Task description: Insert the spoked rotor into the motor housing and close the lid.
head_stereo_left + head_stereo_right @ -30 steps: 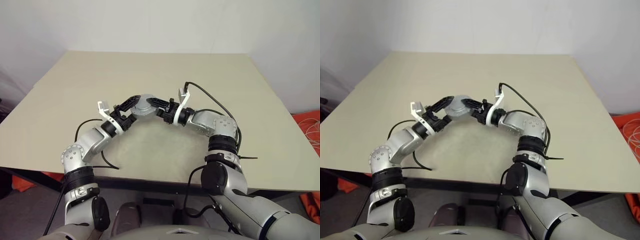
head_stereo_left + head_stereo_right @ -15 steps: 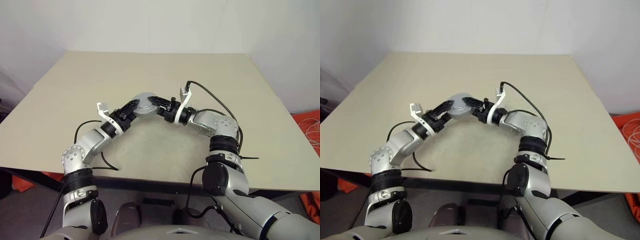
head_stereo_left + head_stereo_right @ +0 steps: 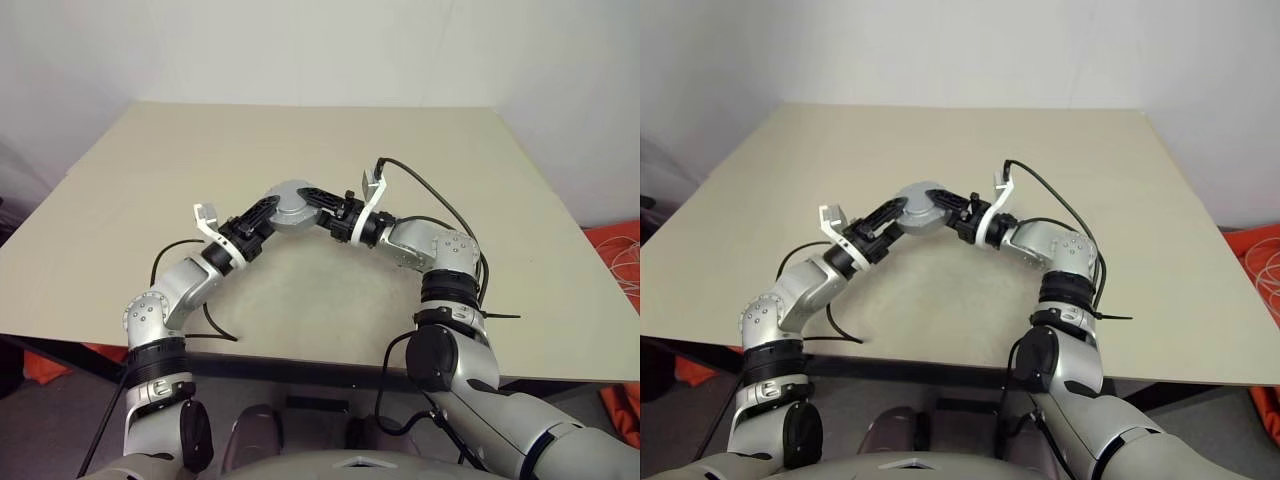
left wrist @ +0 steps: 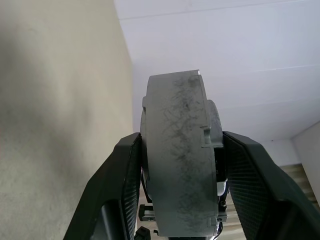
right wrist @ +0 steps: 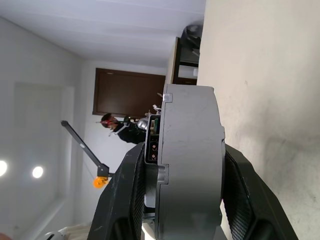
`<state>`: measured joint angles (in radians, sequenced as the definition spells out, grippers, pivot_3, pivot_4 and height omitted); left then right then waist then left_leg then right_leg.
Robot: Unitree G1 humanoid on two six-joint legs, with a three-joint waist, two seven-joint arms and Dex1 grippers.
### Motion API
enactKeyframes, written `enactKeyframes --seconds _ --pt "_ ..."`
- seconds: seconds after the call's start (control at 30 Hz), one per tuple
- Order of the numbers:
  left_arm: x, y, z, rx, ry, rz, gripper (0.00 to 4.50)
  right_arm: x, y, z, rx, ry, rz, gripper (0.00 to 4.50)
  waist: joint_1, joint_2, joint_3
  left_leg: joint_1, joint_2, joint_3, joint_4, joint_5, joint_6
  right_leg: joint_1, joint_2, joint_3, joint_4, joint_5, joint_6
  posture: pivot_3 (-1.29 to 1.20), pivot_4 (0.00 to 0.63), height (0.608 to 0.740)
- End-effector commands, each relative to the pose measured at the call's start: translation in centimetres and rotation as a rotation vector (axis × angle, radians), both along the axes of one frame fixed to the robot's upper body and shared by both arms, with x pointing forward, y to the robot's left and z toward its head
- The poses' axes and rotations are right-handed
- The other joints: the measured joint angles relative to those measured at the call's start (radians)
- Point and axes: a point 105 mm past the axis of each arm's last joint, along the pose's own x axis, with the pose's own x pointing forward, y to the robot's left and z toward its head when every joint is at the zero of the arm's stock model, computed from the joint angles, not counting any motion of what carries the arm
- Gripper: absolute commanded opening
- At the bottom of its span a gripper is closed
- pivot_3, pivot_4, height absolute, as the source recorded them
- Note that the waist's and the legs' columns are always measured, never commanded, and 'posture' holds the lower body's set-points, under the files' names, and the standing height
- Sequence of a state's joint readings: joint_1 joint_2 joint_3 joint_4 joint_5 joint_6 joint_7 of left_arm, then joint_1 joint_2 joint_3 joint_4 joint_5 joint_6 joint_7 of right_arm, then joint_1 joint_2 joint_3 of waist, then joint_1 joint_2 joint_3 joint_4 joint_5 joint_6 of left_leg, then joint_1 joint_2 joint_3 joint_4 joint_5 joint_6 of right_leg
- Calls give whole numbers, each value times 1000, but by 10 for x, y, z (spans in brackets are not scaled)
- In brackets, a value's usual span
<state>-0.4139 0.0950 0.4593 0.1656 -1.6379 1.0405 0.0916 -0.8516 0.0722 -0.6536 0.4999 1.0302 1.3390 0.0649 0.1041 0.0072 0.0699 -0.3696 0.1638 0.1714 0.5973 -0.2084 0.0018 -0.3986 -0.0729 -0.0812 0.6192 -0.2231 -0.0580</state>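
Both arms meet above the middle of the beige table (image 3: 480,180), holding one round grey puck between them: the motor housing (image 3: 288,204), lid side not distinguishable from the head views.

Left gripper (image 3: 268,211): its two black fingers (image 4: 122,185) press on opposite flat faces of the housing (image 4: 179,155). In the left wrist view the puck stands edge-on, its grey rim scuffed with dark marks, a raised hub or boss showing on one face. Clamped on it.

Right gripper (image 3: 322,203): comes in from the opposite side, fingers (image 5: 125,195) likewise closed on the two faces of the same puck (image 5: 190,165). A gap in the rim shows a small circuit board on one side.

The housing is lifted clear of the table surface, held flat between the two grippers.

Cannot tell from these views whether the spoked rotor sits inside, or whether the lid is on.

Black cables loop from each wrist.
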Motion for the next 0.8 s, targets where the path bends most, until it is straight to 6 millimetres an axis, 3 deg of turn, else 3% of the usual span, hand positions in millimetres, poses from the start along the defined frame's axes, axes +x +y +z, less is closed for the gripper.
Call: enactKeyframes --seconds 0.03,0.27,0.5,0.8 --pt "-7 -14 31 -37 -128 -70 2114 2 0 9 -13 -41 -16 2097 0 0 0 0 0 0 0 0 0 0 0 0 0 0 0 0 0 740" --pt "-9 -17 33 -44 -140 -94 2114 -3 2 12 -35 -102 13 2097 1 0 0 0 0 0 0 0 0 0 0 0 0 0 0 0 0 740" --pt "-11 -17 32 -46 -135 -101 2114 0 3 10 -78 -128 -18 4387 -1 0 0 0 0 0 1 0 0 0 0 0 1 0 0 0 0 740" --pt "-9 -13 30 -37 -127 -81 2114 0 3 11 -77 -143 -23 4387 0 0 0 0 0 -1 1 1 -1 0 0 0 2 0 1 0 0 740"
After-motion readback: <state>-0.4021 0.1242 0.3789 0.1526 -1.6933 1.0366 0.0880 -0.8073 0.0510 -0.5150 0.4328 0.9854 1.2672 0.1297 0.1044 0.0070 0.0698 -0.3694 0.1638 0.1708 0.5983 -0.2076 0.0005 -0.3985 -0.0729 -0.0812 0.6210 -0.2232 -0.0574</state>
